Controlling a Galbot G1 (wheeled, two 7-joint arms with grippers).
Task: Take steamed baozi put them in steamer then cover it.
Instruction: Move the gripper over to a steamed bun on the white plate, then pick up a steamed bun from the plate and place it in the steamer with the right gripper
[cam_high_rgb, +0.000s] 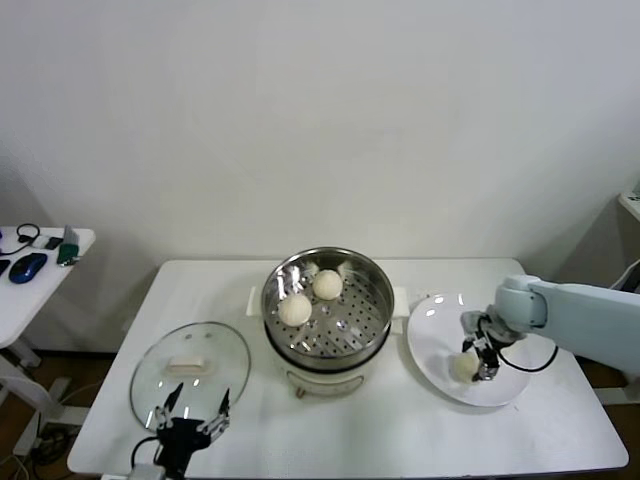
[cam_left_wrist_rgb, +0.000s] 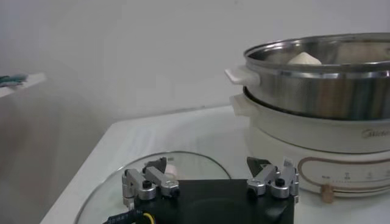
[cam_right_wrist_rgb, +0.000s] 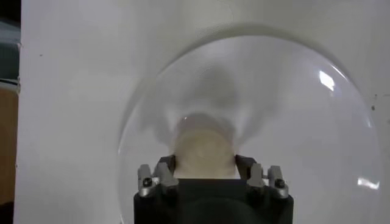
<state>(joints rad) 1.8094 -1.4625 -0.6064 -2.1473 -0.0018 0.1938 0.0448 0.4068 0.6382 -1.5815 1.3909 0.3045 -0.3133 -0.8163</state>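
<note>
Two steamed baozi (cam_high_rgb: 295, 310) (cam_high_rgb: 327, 284) lie on the perforated tray of the steel steamer (cam_high_rgb: 375, 322) in the middle of the table; one baozi (cam_left_wrist_rgb: 304, 59) peeks over the steamer (cam_left_wrist_rgb: 323, 91) rim in the left wrist view. A third baozi (cam_high_rgb: 464, 367) (cam_right_wrist_rgb: 204, 149) rests on the white plate (cam_high_rgb: 435, 325) (cam_right_wrist_rgb: 292, 109) to the right. My right gripper (cam_high_rgb: 478, 360) (cam_right_wrist_rgb: 204, 165) is down on that plate, closing on this baozi with a finger at each side. The glass cover (cam_high_rgb: 190, 365) (cam_left_wrist_rgb: 122, 182) lies flat at front left. Just above its near edge, my left gripper (cam_high_rgb: 192, 412) (cam_left_wrist_rgb: 210, 170) hangs open.
A small side table (cam_high_rgb: 45, 275) with a mouse and small items stands off to the far left. The white table (cam_high_rgb: 350, 430) has bare surface in front of the steamer and between steamer and plate.
</note>
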